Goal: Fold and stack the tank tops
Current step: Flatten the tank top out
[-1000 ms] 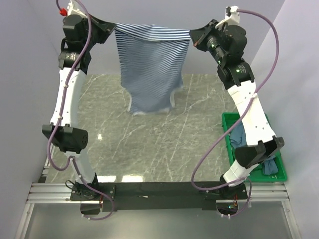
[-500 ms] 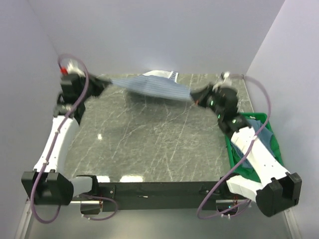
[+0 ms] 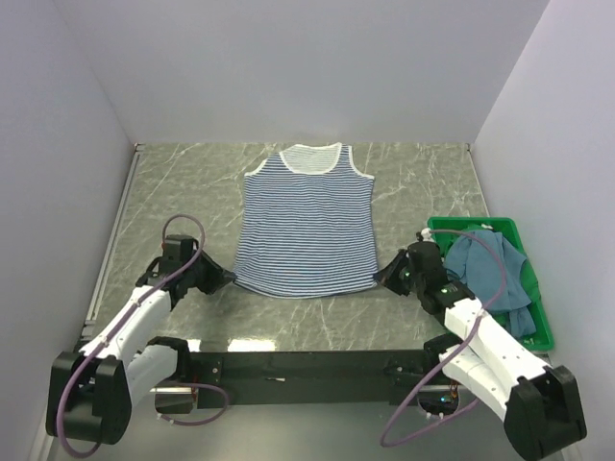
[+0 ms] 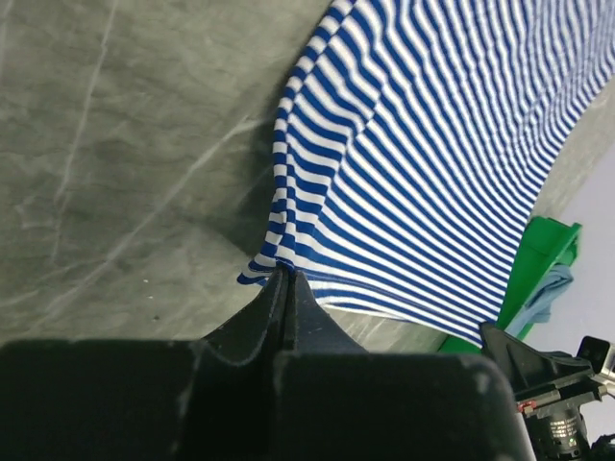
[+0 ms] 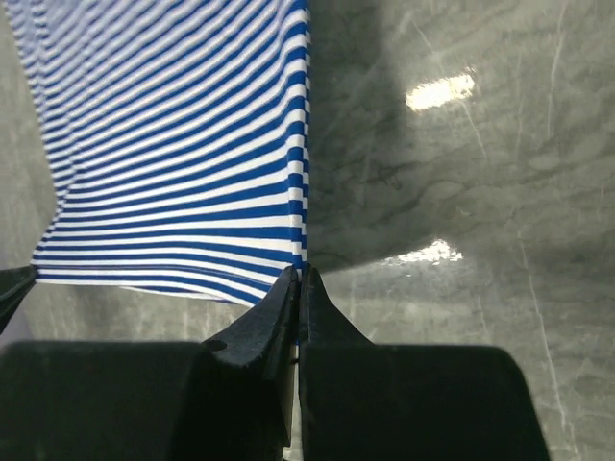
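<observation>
Striped tank top (image 3: 307, 226) lies flat, hem corners clamped by left fingers (image 4: 286, 296) and right fingers (image 5: 296, 294).

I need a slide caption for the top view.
Left claw and right claw pinch the hem corners of a striped tank top flat on the table.

Bright, even overhead light leaves white glare patches on the glossy surface (image 5: 440, 91), soft shadows, and blurred near end effectors.

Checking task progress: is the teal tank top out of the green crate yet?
No, the teal tank top lies bunched inside the green crate in the top view.
</observation>
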